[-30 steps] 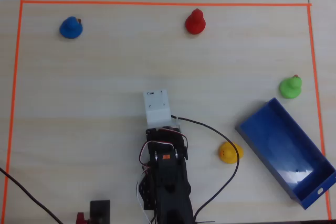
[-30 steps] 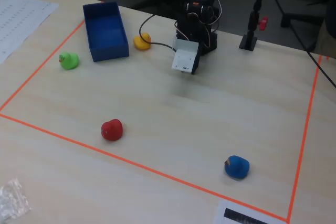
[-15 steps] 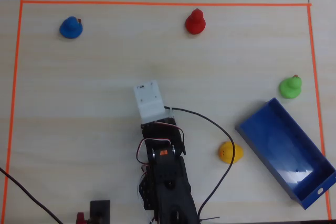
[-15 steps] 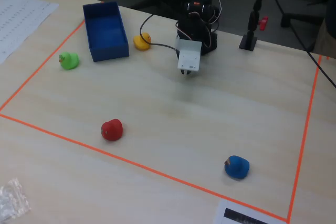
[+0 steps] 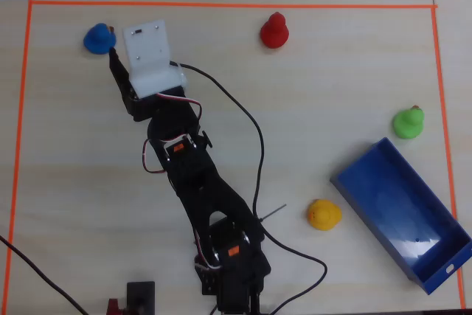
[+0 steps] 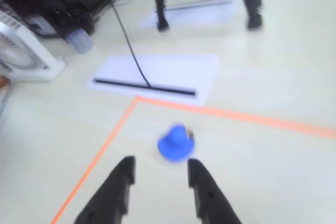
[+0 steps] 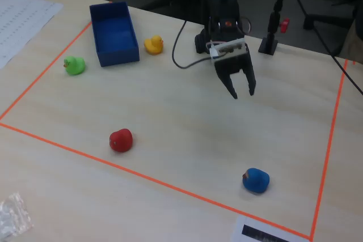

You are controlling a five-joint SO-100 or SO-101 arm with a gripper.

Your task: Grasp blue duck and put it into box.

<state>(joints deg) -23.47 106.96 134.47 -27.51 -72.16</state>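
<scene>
The blue duck sits inside the orange tape's far left corner in the overhead view. In the wrist view the blue duck lies just ahead of my gripper, a little toward the right finger. The jaws are open and empty, with the duck beyond the fingertips. In the fixed view my gripper hangs above the table, well apart from the duck. The dark blue box lies at the right side in the overhead view and also shows in the fixed view.
A red duck, a green duck and a yellow duck stand on the table, the last two beside the box. Orange tape frames the work area. A white sheet lies beyond the tape.
</scene>
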